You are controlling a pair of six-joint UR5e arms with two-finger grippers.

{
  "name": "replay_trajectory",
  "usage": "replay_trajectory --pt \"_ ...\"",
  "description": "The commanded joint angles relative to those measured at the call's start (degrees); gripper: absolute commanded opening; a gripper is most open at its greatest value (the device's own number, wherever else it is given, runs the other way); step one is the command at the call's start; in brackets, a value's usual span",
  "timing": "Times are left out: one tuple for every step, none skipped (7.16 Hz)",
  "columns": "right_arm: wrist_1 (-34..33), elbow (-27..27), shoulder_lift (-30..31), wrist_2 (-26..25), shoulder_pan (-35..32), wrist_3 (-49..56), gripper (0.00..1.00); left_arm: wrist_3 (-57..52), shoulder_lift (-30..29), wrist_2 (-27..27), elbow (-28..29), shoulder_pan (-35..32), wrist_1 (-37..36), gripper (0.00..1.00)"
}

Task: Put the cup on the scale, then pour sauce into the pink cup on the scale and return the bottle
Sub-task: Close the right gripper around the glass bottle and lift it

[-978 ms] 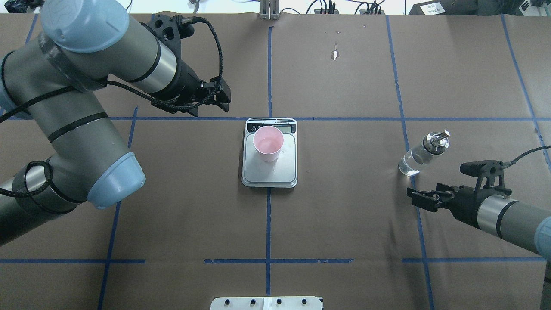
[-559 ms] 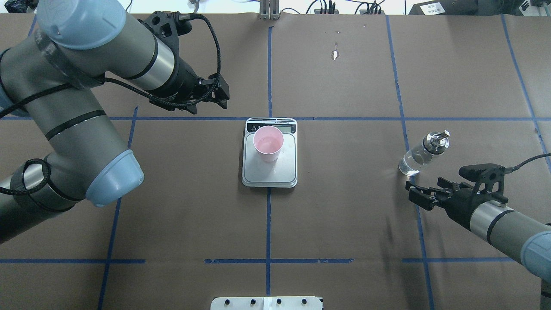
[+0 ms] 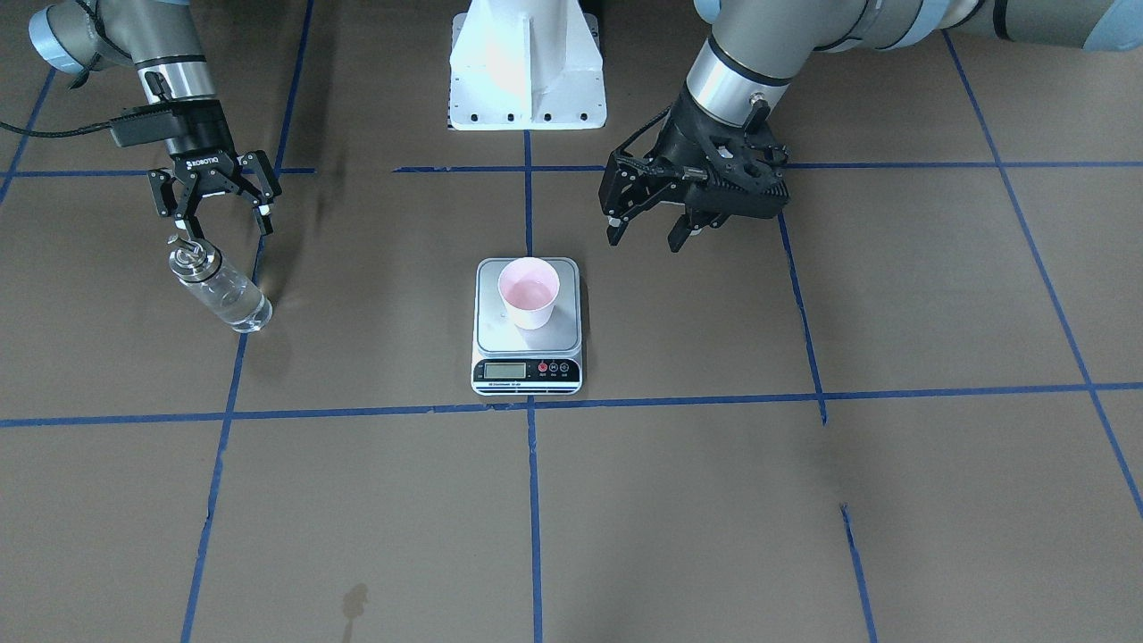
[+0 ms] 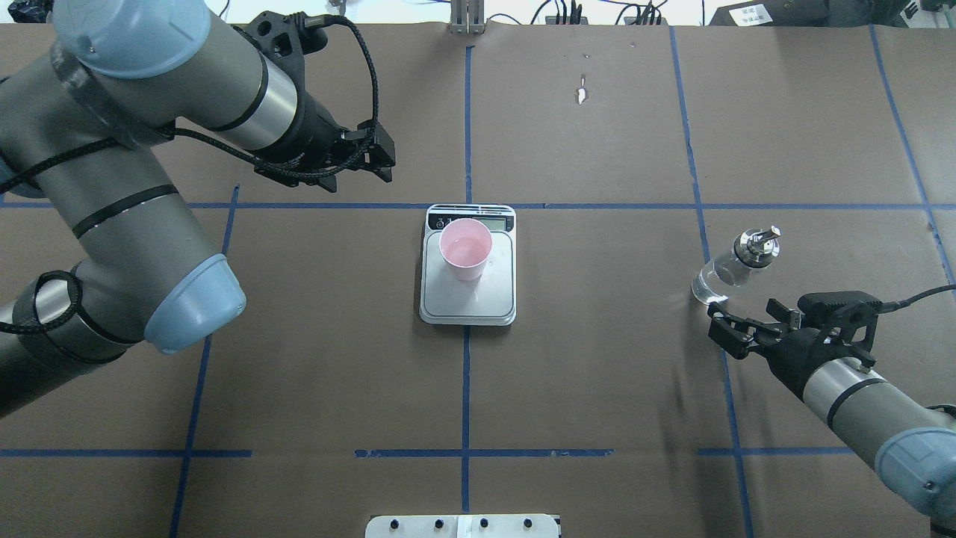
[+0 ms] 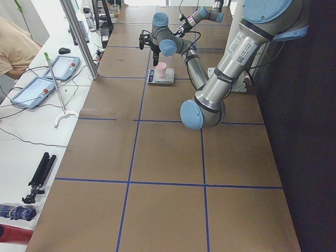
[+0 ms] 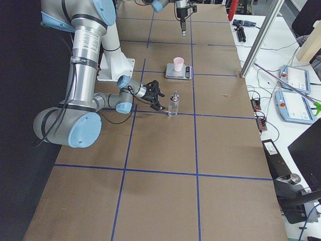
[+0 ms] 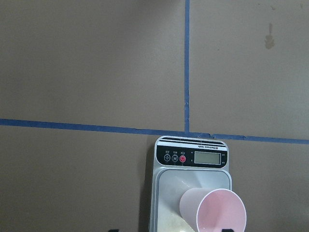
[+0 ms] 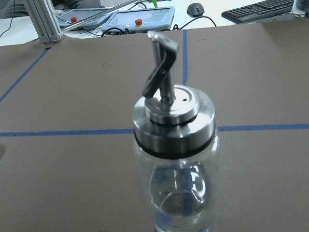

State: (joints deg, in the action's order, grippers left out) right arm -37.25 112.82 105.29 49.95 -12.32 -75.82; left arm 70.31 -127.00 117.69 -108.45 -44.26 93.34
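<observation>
The pink cup point(image 4: 465, 250) stands upright on the silver scale point(image 4: 467, 302) at mid-table, also seen from across as cup point(image 3: 529, 290) on scale point(image 3: 527, 341). The clear glass bottle point(image 4: 728, 270) with metal spout cap stands upright on the paper at the right. My right gripper point(image 4: 723, 329) is open just on the robot's side of it, fingers a little short of the glass; the right wrist view shows the bottle point(image 8: 174, 159) close up. My left gripper point(image 4: 387, 166) hangs open and empty beyond and left of the scale. The sauce cannot be made out.
The white robot base plate point(image 3: 527, 80) sits at the table's near edge. Blue tape lines cross the brown paper. A small stain point(image 4: 582, 95) marks the far side. Tablets point(image 5: 39, 92), cables and a person's sleeve point(image 5: 13, 42) lie beyond the far edge.
My right gripper has moved toward the bottle, its fingers now close to the neck. The left gripper has drifted slightly farther from the scale. Cup, scale and bottle have stayed put.
</observation>
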Motion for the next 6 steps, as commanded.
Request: replay_trajectory --pt "-0.63 -0.58 -0.09 -4.32 1.15 -0.11 1.0 0.0 0.0 0.0 0.0 -0.04 0.0 0.77" --pt "-0.63 -1.89 -0.61 -6.34 2.12 -0.11 1.0 0.0 0.0 0.0 0.0 -0.04 0.0 0.77" --pt "-0.63 -2.34 -2.18 -7.14 2.21 -0.03 1.0 0.0 0.09 0.0 0.08 -0.04 0.0 0.8" --pt "-0.63 -3.04 -2.37 -7.32 2.21 -0.03 1.0 0.0 0.09 -0.09 0.17 -0.04 0.0 0.81" --pt "-0.63 -4.26 -4.28 -8.63 2.21 0.32 1.0 0.0 0.09 -0.09 0.17 -0.12 0.0 0.83" --pt "-0.63 -6.54 -6.13 -9.86 2.13 0.67 1.0 0.0 0.18 0.0 0.26 -0.04 0.0 0.84"
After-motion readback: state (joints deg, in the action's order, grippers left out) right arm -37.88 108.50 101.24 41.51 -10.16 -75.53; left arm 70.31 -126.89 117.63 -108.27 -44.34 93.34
